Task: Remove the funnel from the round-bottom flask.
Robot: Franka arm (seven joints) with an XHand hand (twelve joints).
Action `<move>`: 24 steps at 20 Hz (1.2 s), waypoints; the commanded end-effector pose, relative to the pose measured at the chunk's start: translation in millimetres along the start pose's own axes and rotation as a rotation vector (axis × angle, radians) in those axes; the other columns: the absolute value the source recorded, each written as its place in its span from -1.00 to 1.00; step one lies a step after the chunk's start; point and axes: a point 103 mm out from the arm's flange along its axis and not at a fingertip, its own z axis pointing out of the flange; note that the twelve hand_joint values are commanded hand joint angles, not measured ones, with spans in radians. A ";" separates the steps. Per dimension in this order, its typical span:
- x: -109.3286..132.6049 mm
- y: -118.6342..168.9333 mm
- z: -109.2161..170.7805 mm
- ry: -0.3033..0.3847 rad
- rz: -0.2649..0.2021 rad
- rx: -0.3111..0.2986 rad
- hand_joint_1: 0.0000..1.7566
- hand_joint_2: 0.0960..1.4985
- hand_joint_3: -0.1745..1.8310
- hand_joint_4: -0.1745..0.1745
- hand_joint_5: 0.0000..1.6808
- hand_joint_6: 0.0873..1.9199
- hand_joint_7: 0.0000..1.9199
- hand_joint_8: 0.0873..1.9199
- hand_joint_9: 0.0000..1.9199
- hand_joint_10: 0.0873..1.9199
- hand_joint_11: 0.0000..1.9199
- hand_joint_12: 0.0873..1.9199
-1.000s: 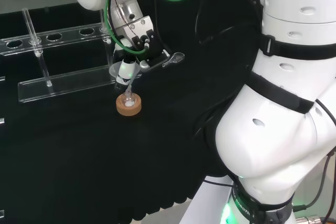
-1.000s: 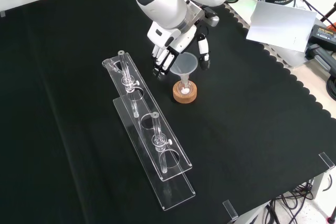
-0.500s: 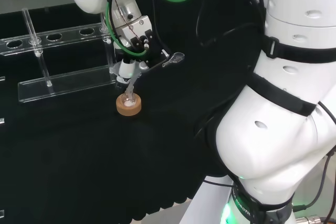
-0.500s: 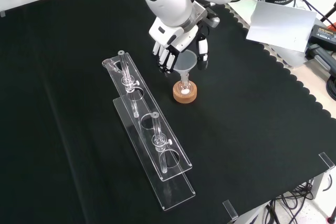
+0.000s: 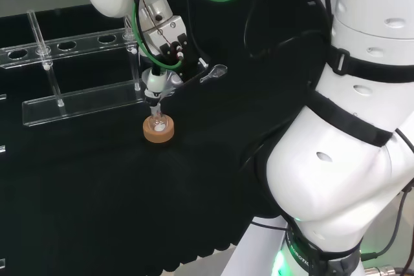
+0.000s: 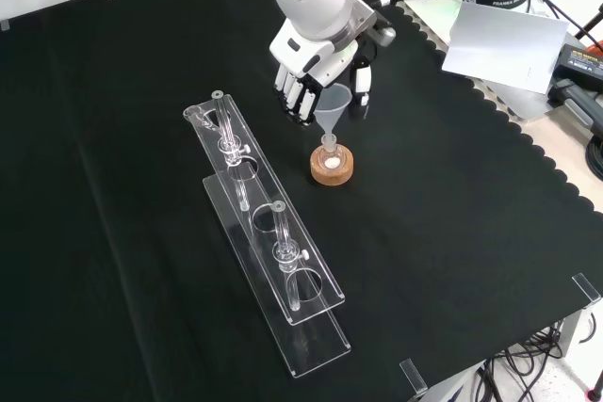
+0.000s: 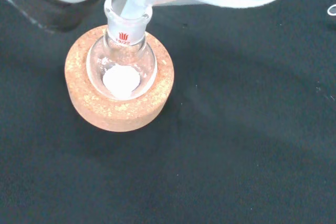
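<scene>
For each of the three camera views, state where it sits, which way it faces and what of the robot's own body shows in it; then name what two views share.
Head view: behind and above the arm's base, looking over the big white arm links at the bench; the hand is at the funnel.
Front view: before the arm, looking down on the cloth; a white link and the hand come in from the top.
Wrist view: at the wrist, looking down on the round-bottom flask in its cork ring.
Shared: head and front views both show the clear rack.
</scene>
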 end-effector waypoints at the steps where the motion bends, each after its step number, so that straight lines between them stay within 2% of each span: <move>1: 2.6 -2.8 -8.7 -0.013 -0.014 0.005 0.15 0.43 -0.81 1.00 0.18 -0.02 -0.25 -0.37 -0.02 -0.58 -0.19 0.17; 5: -3.1 -13.1 -18.2 -0.026 -0.008 0.007 0.15 0.43 -0.81 1.00 0.18 -0.02 -0.25 -0.37 -0.01 -0.58 -0.19 0.17; 12: 3.4 -27.1 -44.2 -0.050 0.020 -0.015 0.15 0.43 -0.81 1.00 0.18 -0.03 -0.26 -0.38 -0.01 -0.59 -0.18 0.16; 22: -10.2 -49.7 -71.5 -0.063 0.036 -0.052 0.16 0.42 -0.82 1.00 0.19 -0.04 -0.27 -0.38 0.00 -0.60 -0.17 0.15; 24: -10.9 -51.4 -78.3 -0.072 0.054 -0.061 0.16 0.42 -0.82 1.00 0.19 -0.04 -0.27 -0.38 0.00 -0.60 -0.17 0.15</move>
